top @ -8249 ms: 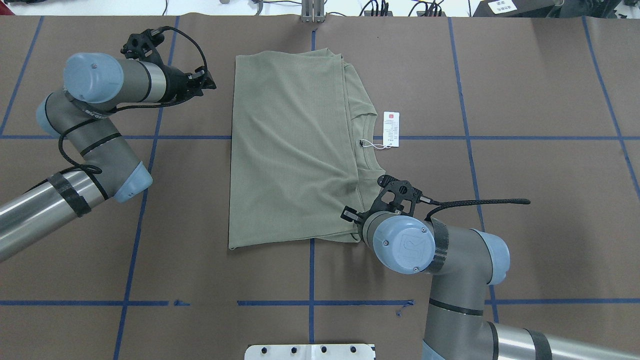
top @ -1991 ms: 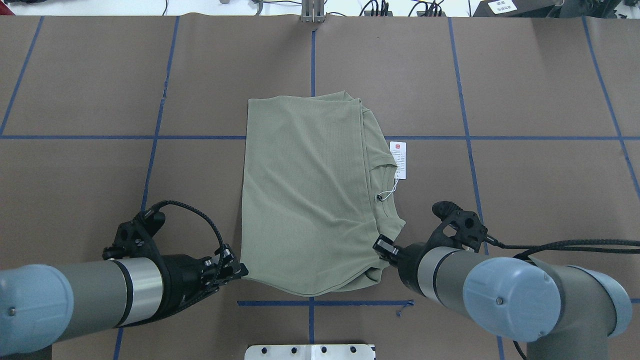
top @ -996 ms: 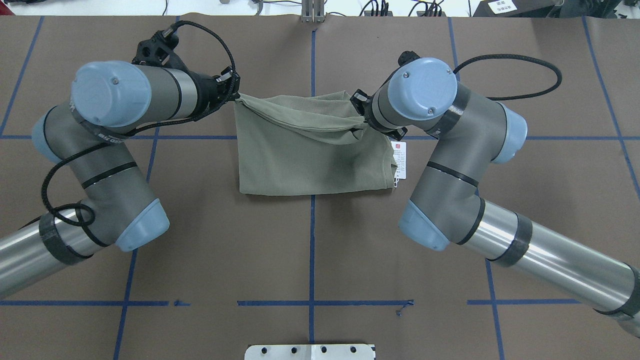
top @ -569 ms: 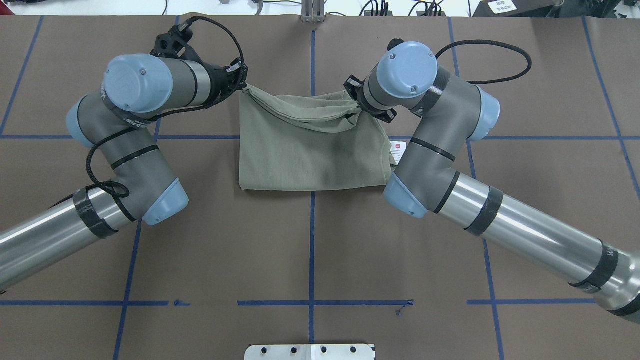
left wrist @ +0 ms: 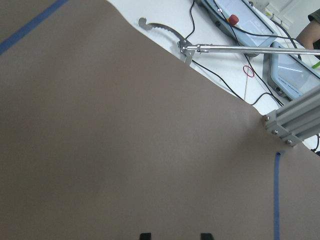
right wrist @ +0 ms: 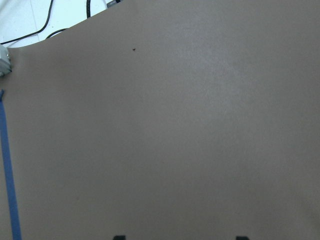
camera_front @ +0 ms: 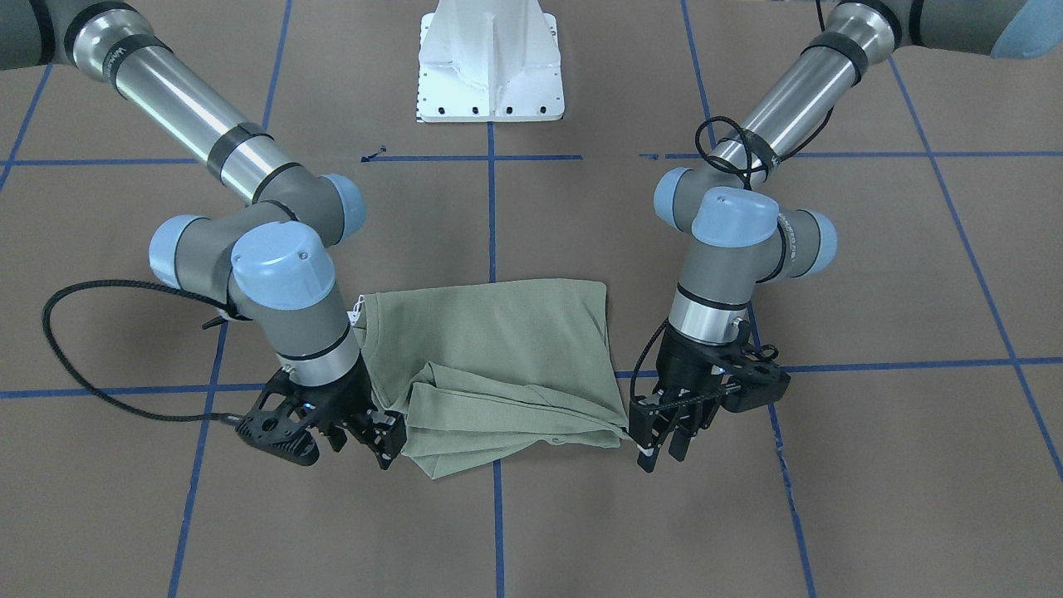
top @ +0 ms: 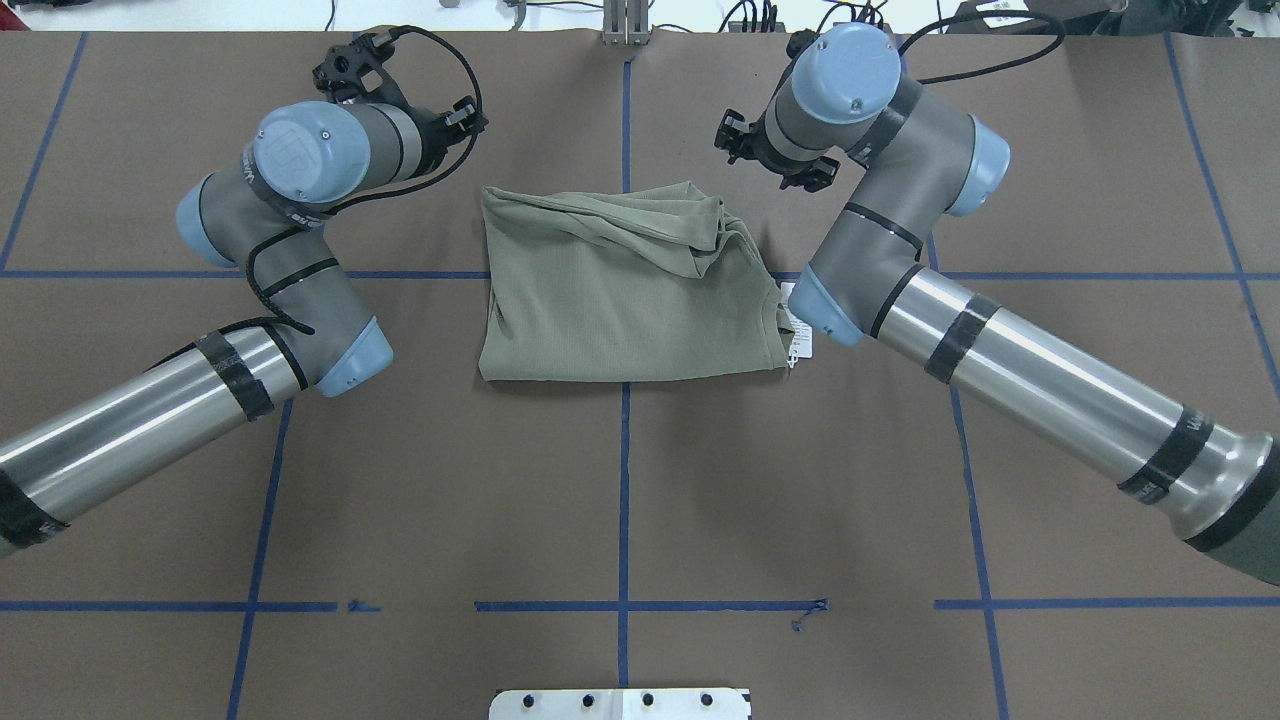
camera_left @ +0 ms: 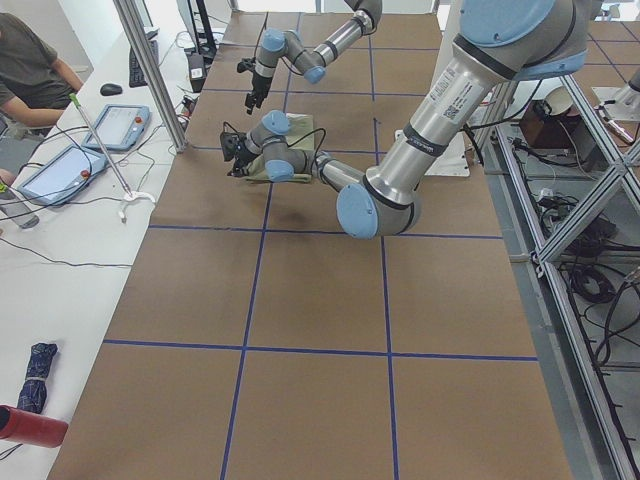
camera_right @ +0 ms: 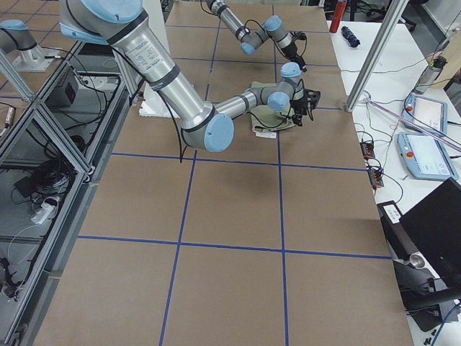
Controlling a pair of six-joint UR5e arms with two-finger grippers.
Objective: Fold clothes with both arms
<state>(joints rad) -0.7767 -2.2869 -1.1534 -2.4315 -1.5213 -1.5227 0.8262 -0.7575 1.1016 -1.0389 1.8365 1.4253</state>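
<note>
At the far side of the table (top: 620,500), we are holding the left gripper (top: 468,114) partly open and the right gripper (top: 730,138) spread wide with nothing between the fingers. Each wrist view is showing mostly bare table past two parted fingertips. Between the two grippers, and a little back toward our own side from both, the shirt (top: 620,300) is lying flat as a folded rectangle with its long axis running left to right. Each gripper is therefore sitting just beyond one far corner, and neither is clearly the nearer. The shirt's near edge is lying straight, while the top layer along the far edge is bunching into loose diagonal creases, heaviest toward the right gripper. The hang tag (top: 800,342) is peeking out at the shirt's right side, partly under our right arm (top: 1000,360). We are judging that any further tidying is turning on that rumpled far edge, which we are reaching only by moving back toward ourselves and down.
</note>
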